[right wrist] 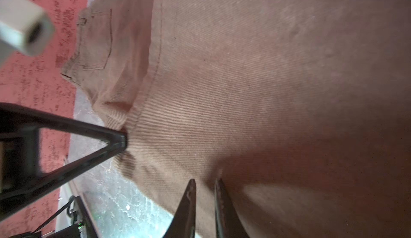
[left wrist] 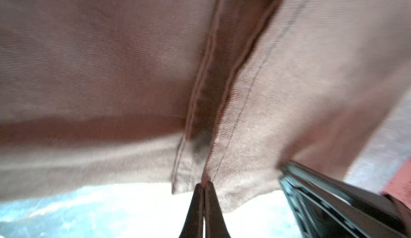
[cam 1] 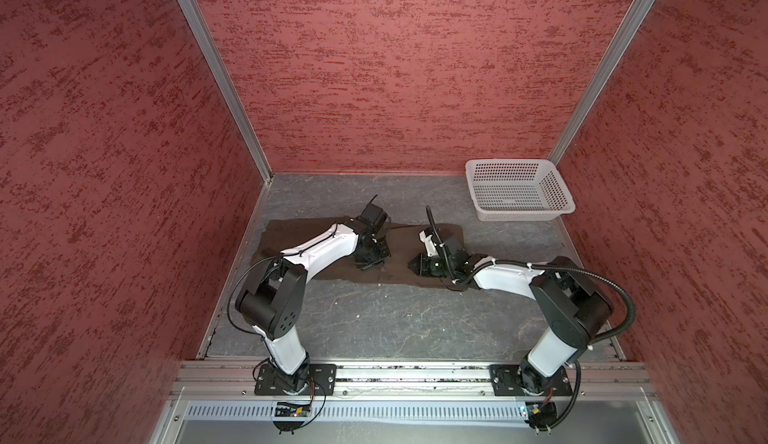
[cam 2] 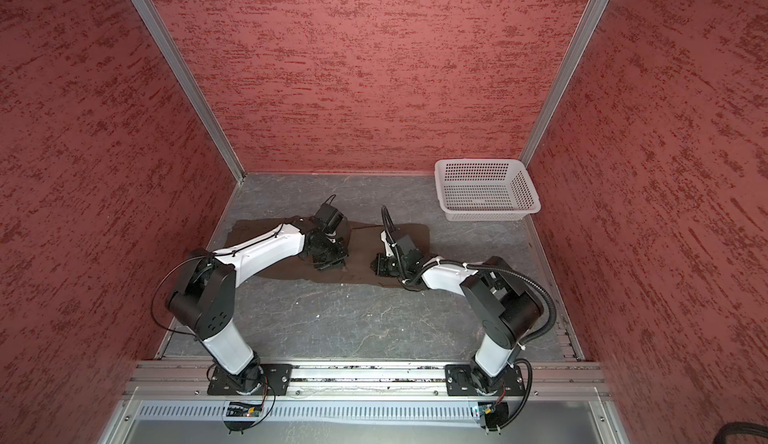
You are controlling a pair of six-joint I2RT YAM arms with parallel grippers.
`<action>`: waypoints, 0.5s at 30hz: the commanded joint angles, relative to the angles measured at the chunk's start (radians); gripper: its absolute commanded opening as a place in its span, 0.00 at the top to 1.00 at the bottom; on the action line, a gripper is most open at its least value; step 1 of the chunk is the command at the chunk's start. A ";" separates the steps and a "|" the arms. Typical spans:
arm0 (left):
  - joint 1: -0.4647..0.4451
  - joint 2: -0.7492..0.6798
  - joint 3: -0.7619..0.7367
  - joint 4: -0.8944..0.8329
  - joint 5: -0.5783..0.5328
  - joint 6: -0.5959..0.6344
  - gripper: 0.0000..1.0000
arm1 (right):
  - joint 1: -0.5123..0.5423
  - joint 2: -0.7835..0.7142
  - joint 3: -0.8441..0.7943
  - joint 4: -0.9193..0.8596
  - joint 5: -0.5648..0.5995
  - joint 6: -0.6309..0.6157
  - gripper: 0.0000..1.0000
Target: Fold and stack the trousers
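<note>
The dark brown trousers (cam 1: 399,251) (cam 2: 361,255) lie spread flat from left to right across the grey table in both top views. My left gripper (cam 1: 368,266) (cam 2: 328,265) is down on their near edge around the middle. In the left wrist view it (left wrist: 203,184) is shut, pinching the cloth's edge (left wrist: 222,159) beside a seam. My right gripper (cam 1: 413,265) (cam 2: 376,265) is close by to the right. In the right wrist view its jaws (right wrist: 205,181) stand narrowly apart with nothing gripped between them. A back pocket (right wrist: 95,41) shows farther off.
A white perforated basket (cam 1: 523,213) (cam 2: 486,213) stands at the back right corner. Red textured walls close in the table (cam 1: 395,317) on three sides. A metal rail (cam 1: 415,373) with both arm bases runs along the front edge.
</note>
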 commanded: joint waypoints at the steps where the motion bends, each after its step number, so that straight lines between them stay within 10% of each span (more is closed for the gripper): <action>1: 0.003 -0.034 -0.023 -0.031 -0.012 0.001 1.00 | 0.006 -0.004 0.012 0.035 -0.036 0.017 0.81; 15: 0.021 0.104 -0.152 0.152 0.048 -0.042 1.00 | 0.058 0.037 0.063 0.034 -0.044 0.021 0.81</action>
